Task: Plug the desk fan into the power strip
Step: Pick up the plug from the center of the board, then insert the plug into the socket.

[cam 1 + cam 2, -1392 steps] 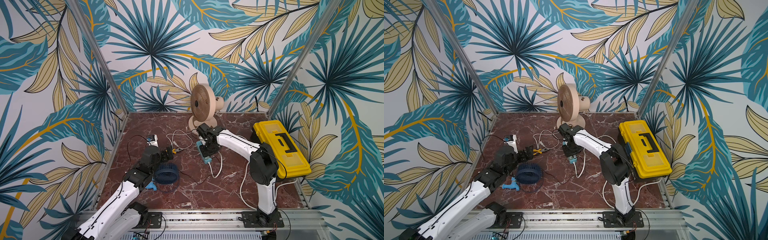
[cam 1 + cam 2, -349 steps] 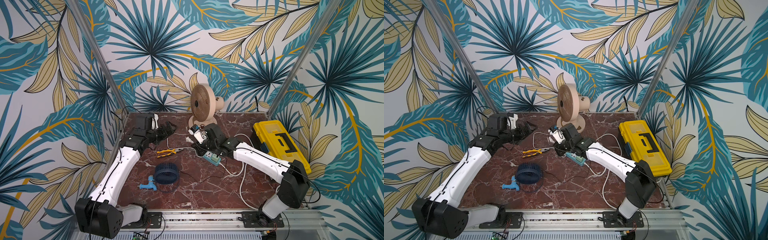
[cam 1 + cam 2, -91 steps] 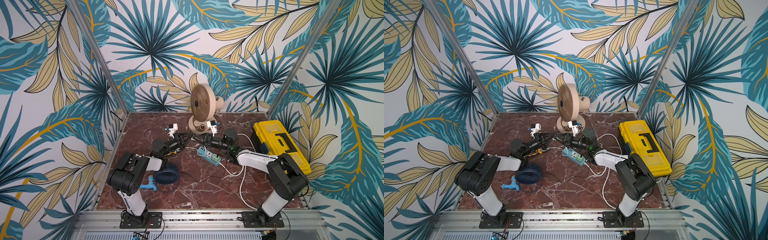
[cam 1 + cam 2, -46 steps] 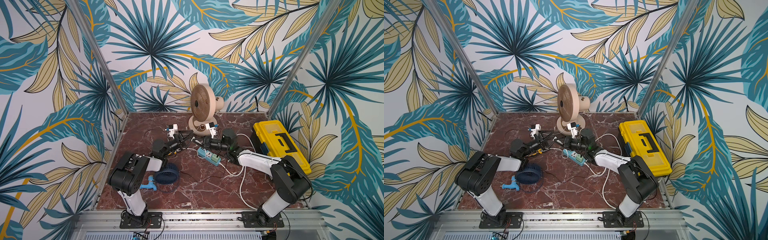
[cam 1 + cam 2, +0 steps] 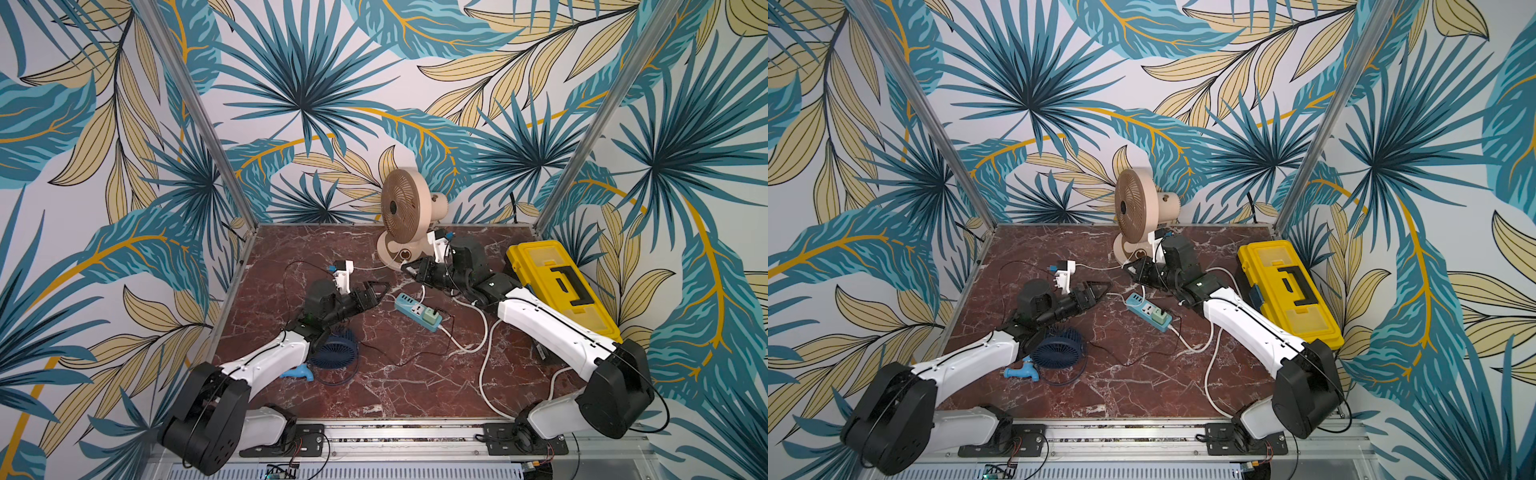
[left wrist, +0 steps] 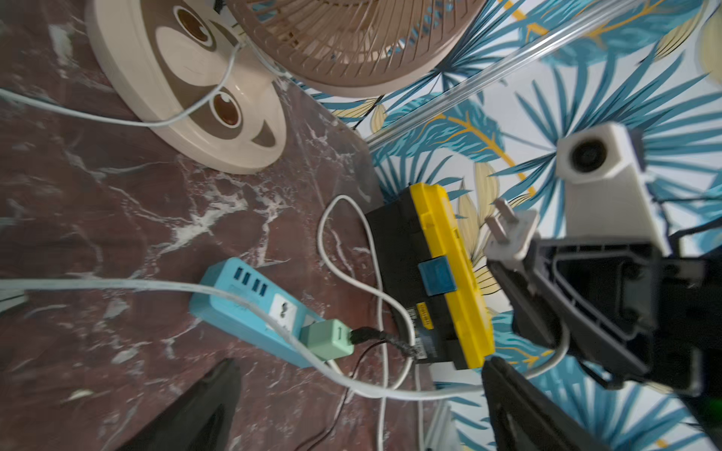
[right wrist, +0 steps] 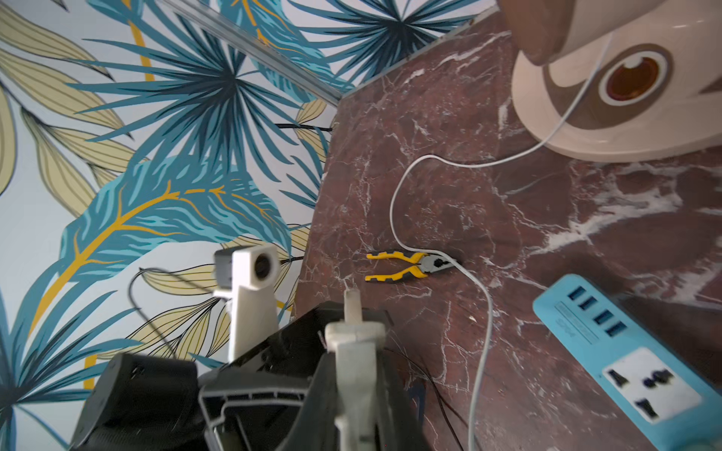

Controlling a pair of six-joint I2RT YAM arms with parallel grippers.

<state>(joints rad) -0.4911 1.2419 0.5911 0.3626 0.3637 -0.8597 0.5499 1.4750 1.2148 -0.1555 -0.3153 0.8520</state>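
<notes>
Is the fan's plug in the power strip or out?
Out. The right claw holds the plug, prongs bare; the white socket on the power strip is empty.

Beige desk fan (image 5: 401, 205) upright, back; lt-blue power strip (image 5: 417, 311) flat, centre.

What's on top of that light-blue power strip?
A green adapter with a black cable is plugged into the power strip, hiding the socket beneath. The white socket beside it is free. A white cord passes over the strip.
</notes>
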